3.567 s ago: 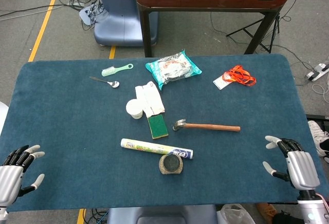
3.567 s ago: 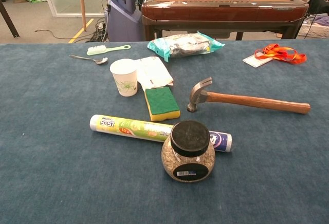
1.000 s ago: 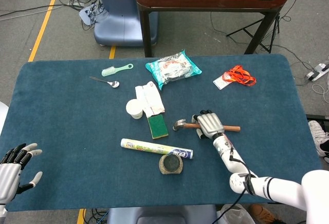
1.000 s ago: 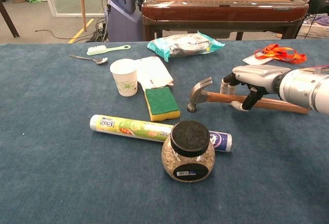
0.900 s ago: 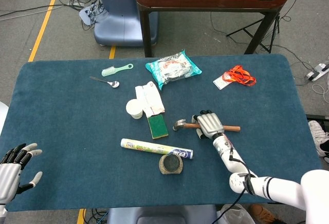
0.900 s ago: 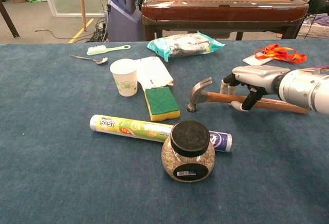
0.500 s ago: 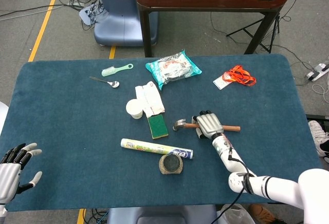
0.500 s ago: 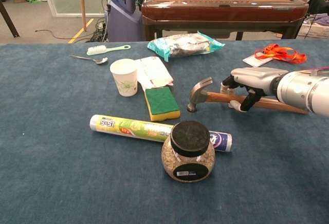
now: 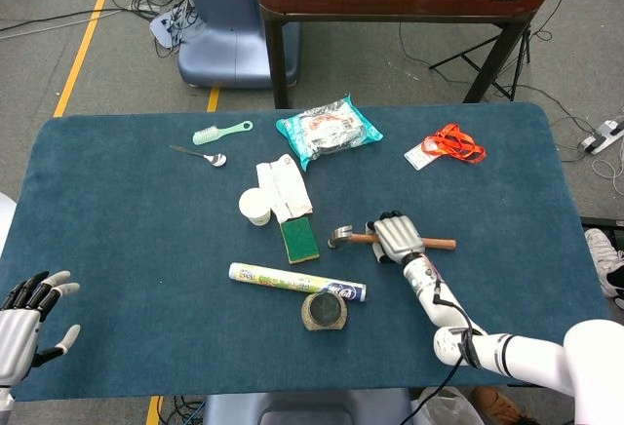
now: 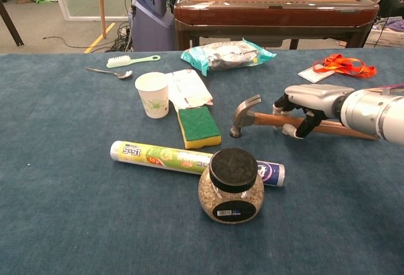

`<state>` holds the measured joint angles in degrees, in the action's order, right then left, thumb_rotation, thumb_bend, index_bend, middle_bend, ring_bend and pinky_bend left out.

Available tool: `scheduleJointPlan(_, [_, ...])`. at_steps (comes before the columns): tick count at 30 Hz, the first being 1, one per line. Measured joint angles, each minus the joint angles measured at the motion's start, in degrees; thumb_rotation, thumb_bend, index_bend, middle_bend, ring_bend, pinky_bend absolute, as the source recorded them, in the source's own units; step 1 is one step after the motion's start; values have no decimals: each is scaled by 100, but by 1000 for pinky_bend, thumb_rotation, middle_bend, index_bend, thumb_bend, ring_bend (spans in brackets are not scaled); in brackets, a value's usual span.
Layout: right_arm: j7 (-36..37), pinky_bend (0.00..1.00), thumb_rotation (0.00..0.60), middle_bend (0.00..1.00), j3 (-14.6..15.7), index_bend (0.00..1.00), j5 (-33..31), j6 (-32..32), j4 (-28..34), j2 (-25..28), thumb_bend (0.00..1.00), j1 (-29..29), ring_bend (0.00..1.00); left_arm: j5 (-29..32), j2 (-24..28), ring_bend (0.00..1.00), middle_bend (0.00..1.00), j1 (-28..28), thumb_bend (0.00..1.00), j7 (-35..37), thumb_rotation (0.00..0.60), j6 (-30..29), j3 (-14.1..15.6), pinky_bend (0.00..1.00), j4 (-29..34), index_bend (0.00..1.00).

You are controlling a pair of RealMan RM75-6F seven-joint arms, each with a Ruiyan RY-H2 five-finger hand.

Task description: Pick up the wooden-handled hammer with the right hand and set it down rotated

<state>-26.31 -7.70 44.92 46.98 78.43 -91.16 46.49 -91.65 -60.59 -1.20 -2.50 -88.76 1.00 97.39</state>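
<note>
The wooden-handled hammer (image 9: 439, 243) lies on the blue table, its steel head (image 10: 243, 113) to the left and its handle running right. My right hand (image 9: 393, 237) sits over the handle just right of the head; in the chest view the right hand (image 10: 310, 102) has fingers curled down behind the handle and the thumb against its near side, gripping it. The hammer still rests on the cloth. My left hand (image 9: 26, 320) hangs at the table's near left corner, fingers spread and holding nothing.
A green sponge (image 10: 198, 126) and paper cup (image 10: 153, 94) lie left of the hammer head. A wrapped roll (image 10: 165, 156) and a black-lidded jar (image 10: 231, 187) sit nearer me. Snack packet (image 9: 329, 130), orange lanyard (image 9: 447, 144), brush (image 9: 221, 133) and spoon (image 9: 200, 156) lie further back.
The right arm came in from the near right corner to the hammer handle; over the last second its fingers have settled lower and tighter around it. The hammer has barely shifted.
</note>
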Motion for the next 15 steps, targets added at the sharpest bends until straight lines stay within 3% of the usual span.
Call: scheduleJointPlan(15, [93, 176, 600, 560, 32, 521, 25, 25, 14, 31, 705, -19, 272, 5, -9, 89, 177, -1, 252, -11, 600, 0, -2, 127, 0, 282])
